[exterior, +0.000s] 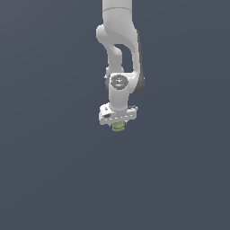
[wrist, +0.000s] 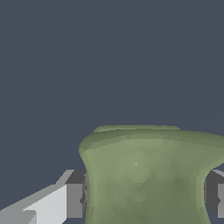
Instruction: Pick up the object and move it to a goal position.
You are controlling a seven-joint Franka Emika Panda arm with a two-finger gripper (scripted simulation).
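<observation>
The object [exterior: 118, 127] is a small olive-green lump peeking out just under my white gripper [exterior: 118, 124] in the middle of the exterior view. In the wrist view the object [wrist: 146, 175] fills the space between the two dark finger pads [wrist: 75, 194], and both pads press against its sides. The gripper is shut on it. Only the lump's lower part shows in the exterior view; the hand hides the rest. I cannot tell from these frames whether the object rests on the ground or hangs above it.
Around the arm [exterior: 119, 54] there is only a flat, uniform dark grey-blue ground [exterior: 49, 170]. No other objects, containers or edges show in either view.
</observation>
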